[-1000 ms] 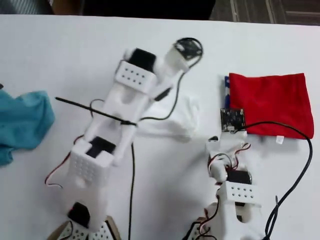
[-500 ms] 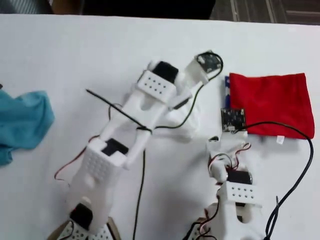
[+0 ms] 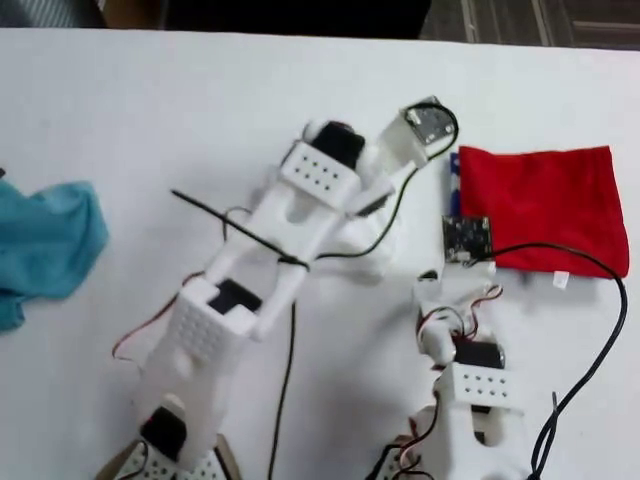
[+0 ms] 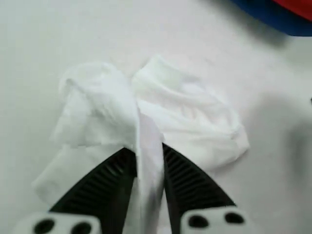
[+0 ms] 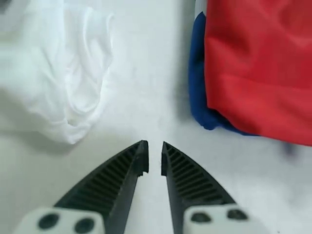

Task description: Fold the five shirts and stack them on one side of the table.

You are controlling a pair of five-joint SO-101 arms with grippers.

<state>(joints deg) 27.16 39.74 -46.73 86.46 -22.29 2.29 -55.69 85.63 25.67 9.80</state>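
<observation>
Left arm point(image 3: 300, 215) swung further toward red shirt point(image 3: 540, 205) since earlier frames; right arm unchanged. Left gripper point(image 4: 148, 165) clamped on fold of white shirt point(image 4: 195, 122); shirt crumpled on table point(image 3: 150, 100), near stack. Red shirt folded atop blue shirt point(image 5: 197, 92). Right gripper point(image 5: 155, 157) fingers nearly together, nothing between. Teal shirt point(image 3: 45, 240) unfolded, well apart, opposite side.

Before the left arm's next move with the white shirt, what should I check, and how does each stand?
1. Left gripper grips white shirt: ok, cloth pinched between its jaws.
2. White shirt folded: not ok, bunched.
3. Red shirt flat on blue shirt: ok.
4. Right gripper clear of cloth: ok, shut, empty, over table.
5. Teal shirt folded: not ok, crumpled, far from red shirt.
6. More shirts under blue shirt: cannot tell.
</observation>
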